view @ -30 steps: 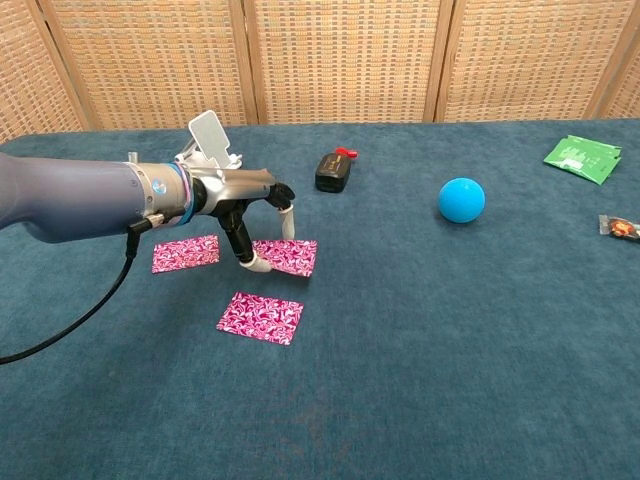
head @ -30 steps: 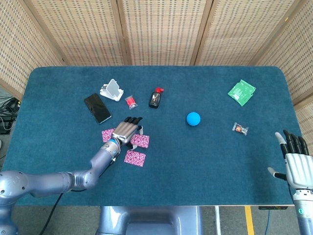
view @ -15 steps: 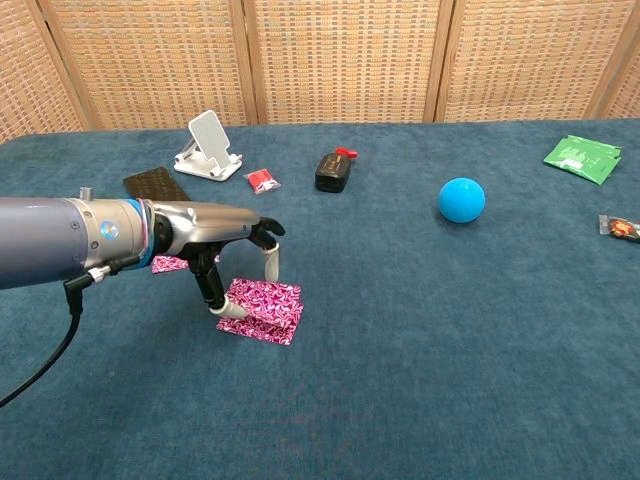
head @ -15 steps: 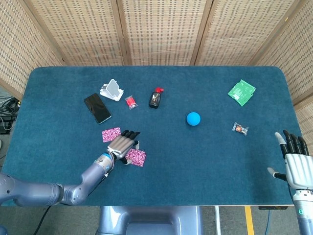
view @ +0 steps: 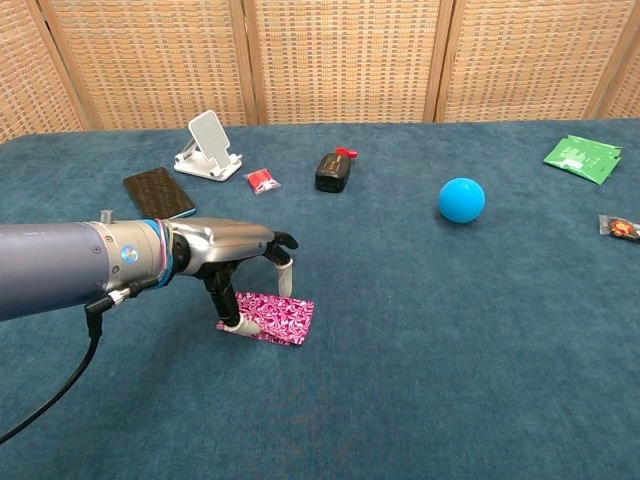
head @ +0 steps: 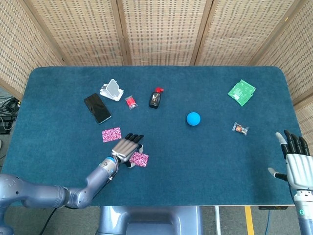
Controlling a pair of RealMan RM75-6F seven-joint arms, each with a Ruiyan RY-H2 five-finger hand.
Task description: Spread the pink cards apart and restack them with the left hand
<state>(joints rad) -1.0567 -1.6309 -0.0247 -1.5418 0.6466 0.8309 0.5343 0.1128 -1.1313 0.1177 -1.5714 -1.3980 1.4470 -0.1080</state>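
- Our table (head: 220, 161) carries the task's pink cards in two places: a near stack (view: 277, 317) under our left hand (view: 238, 252), and a lone card (head: 111, 134) well apart, toward the phone (head: 97, 108).
- Our left hand holds the top pink card by its edges; its fingers (view: 285, 272) are curled down, tips pressing the near stack.
- Our right hand (head: 297, 164) hangs with fingers spread wide, idle.
- We judge restacking is underway: press lightly, square the edges, then fetch the lone card.
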